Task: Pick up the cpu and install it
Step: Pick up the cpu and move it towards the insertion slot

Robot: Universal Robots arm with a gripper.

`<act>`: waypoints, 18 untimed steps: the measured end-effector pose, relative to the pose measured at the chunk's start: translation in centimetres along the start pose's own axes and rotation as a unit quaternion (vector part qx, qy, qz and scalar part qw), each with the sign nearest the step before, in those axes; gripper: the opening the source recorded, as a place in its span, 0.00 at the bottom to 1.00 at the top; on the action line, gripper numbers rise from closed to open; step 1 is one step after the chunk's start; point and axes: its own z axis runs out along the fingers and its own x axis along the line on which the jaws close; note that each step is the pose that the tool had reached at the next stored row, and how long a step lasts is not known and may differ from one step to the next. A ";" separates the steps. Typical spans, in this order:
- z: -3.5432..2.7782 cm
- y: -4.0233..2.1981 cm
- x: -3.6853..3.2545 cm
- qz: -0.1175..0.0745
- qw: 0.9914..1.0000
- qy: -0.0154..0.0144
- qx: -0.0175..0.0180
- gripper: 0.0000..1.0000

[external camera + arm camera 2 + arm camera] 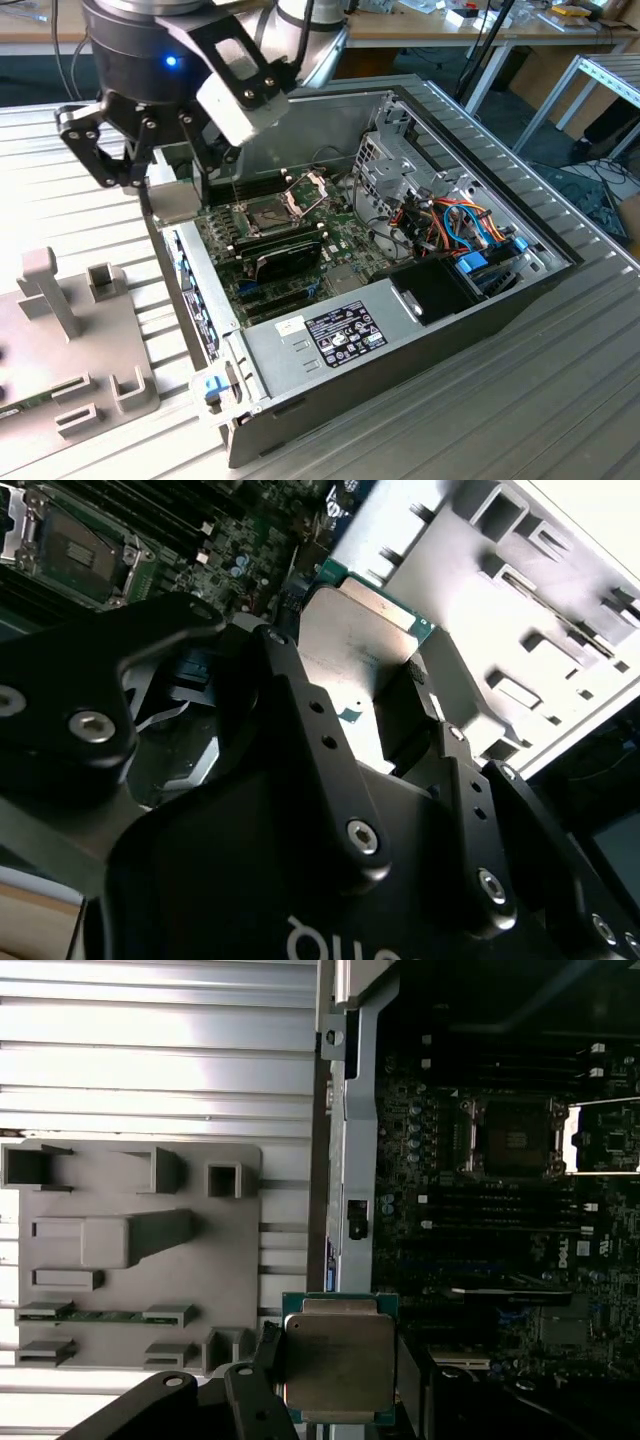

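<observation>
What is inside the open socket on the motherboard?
Only the bare dark socket bed; hinged metal frame swung open, nothing covering it. The flat silver-grey square cpu sits clamped in the black hand.

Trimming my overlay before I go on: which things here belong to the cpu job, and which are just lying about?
Job: cpu, held in the claw; open socket.
Lying about: grey parts tray; black card; coloured cables; power supply.
</observation>
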 end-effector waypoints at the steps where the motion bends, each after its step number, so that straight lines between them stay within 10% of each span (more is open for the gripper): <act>1: 0.01 -0.01 -0.44 0.000 1.000 0.000 0.000 0.55; 9: 0.07 -0.07 -2.37 0.000 1.000 0.000 0.000 0.55; 18: 0.08 -0.07 -2.50 0.000 1.000 0.000 0.000 0.55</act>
